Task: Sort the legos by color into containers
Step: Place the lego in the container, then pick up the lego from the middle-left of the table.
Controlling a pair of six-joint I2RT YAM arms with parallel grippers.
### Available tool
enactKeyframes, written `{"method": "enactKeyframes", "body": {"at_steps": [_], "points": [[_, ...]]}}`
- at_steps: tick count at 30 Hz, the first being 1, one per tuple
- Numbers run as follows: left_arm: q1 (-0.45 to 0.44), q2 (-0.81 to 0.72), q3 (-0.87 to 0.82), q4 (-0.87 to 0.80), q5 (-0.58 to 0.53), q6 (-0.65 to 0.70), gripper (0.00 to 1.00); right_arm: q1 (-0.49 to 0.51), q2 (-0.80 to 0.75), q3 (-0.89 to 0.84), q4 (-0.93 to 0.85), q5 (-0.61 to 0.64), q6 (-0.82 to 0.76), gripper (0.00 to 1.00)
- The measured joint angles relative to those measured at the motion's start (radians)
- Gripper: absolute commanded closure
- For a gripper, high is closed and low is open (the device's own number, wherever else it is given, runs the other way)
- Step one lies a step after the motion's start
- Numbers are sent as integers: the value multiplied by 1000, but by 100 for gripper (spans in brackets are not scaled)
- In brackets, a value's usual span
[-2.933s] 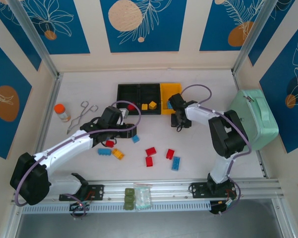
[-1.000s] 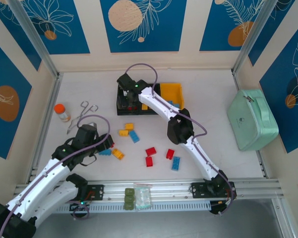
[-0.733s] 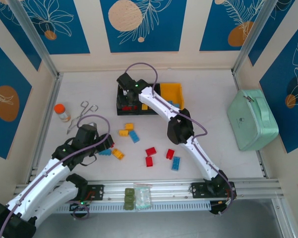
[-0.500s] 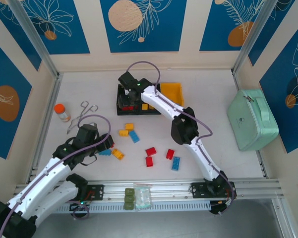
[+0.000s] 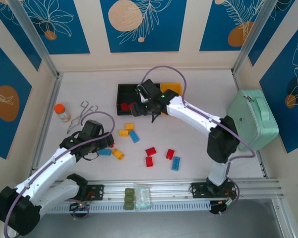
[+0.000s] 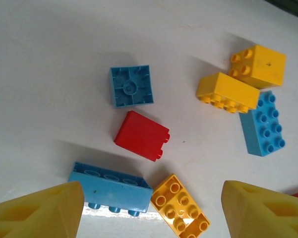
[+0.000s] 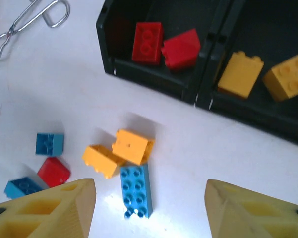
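Note:
Loose legos lie mid-table: two yellow (image 5: 129,126), a blue oblong (image 5: 134,137), three red (image 5: 150,150), another blue (image 5: 175,163). My left gripper (image 5: 103,142) hangs open over a blue oblong (image 6: 109,186), a yellow brick (image 6: 181,203) and a red one (image 6: 141,135), holding nothing. The containers stand at the back: left black bin (image 7: 106,47) with two red bricks (image 7: 148,42), middle black bin (image 7: 223,101) with two yellow (image 7: 240,74), and the yellow bin (image 5: 171,89). My right gripper (image 5: 141,103) is open and empty just in front of the bins, above a blue oblong (image 7: 136,191) and yellow bricks (image 7: 133,145).
An orange-capped bottle (image 5: 62,112) and metal forceps (image 5: 82,115) lie at the left. A mint-green case (image 5: 252,119) sits at the right edge. Olive blocks (image 5: 130,197) and a clear bag (image 5: 143,194) rest on the front rail.
My right gripper has pulled back from over the left black bin toward the middle, its elbow swinging right; two red bricks now show in that bin. The left gripper shifted slightly forward.

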Motion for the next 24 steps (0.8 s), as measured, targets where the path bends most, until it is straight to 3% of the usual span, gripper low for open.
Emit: {"method": "enactKeyframes", "body": {"at_steps": [13, 24], "points": [[60, 305, 62, 110, -47, 79, 26, 64, -457, -584, 163, -85, 84, 39], [85, 502, 122, 211, -76, 122, 42, 146, -560, -708, 262, -105, 145, 40]]}}
